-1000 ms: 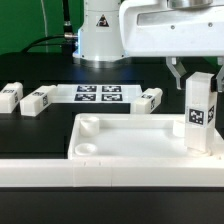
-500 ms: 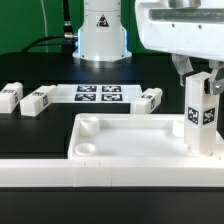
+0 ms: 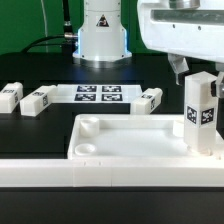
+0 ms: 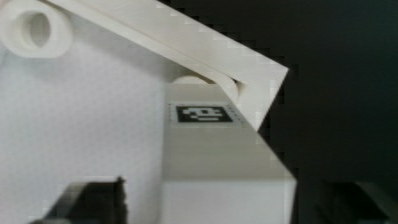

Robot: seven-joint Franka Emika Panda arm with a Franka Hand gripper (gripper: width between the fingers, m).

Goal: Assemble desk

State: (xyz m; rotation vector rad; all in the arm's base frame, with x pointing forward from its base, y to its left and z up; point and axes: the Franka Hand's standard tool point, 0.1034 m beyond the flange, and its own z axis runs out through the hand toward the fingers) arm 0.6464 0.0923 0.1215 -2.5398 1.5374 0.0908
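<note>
The desk panel [image 3: 125,140] is a large white tray-like plate with a raised rim and round corner sockets, lying at the front. One white tag-marked leg [image 3: 201,110] stands upright in its corner at the exterior view's right. My gripper [image 3: 198,74] is over the top of this leg with a finger on each side. In the wrist view the leg [image 4: 222,150] sits between the dark fingers [image 4: 93,205]. A narrow gap shows between the leg and each finger. Three more legs [image 3: 150,99] [image 3: 37,100] [image 3: 9,97] lie on the table behind the panel.
The marker board [image 3: 99,94] lies flat behind the panel, in front of the robot base [image 3: 103,35]. A long white rail [image 3: 60,172] runs along the front edge. The table top is black.
The gripper and the upright leg turned, so the leg's tag face now points at a different angle. The panel and the other legs have not moved.
</note>
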